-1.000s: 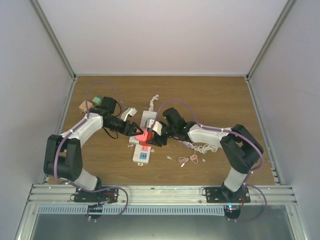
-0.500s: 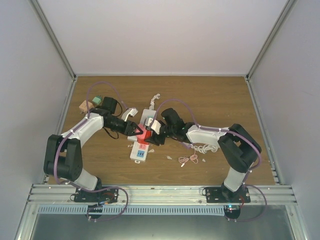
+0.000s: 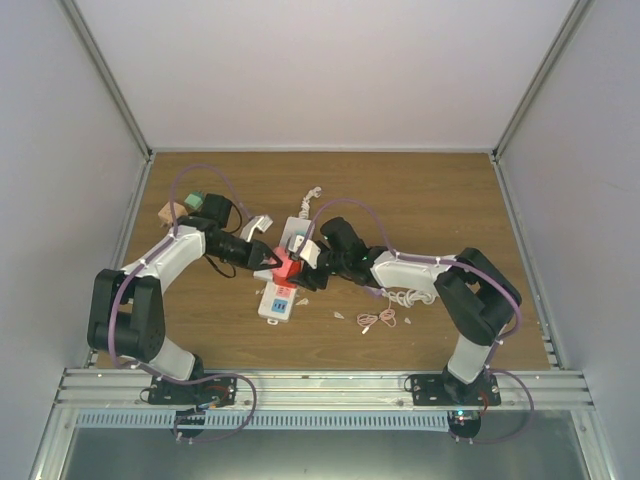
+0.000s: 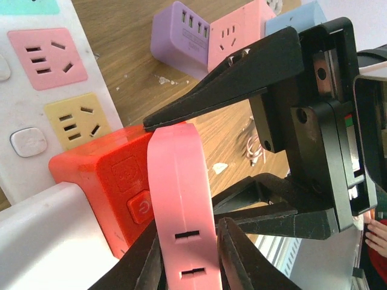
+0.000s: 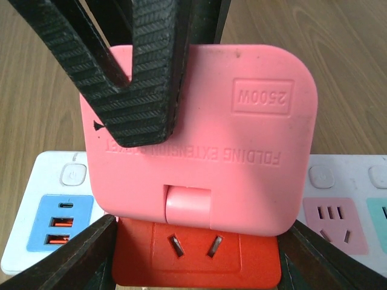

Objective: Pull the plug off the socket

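A flat pink plug stands in a red cube socket, which sits on a white power strip with coloured outlets. My left gripper is shut on the pink plug's flat faces. From the right wrist, the pink plug rises above the red cube. My right gripper is shut on that cube, one finger against each side. The left gripper's fingers cross the plug's face there. From above, both grippers meet at the plug, over the strip.
Loose white and pink cables lie right of the strip. Tan and green blocks sit at the back left. Purple, pink and blue cube adapters rest on the wood beyond the strip.
My left gripper's jaws have closed onto the pink plug. The plug, red cube and near end of the strip have shifted slightly left and away. The right grip is unchanged.
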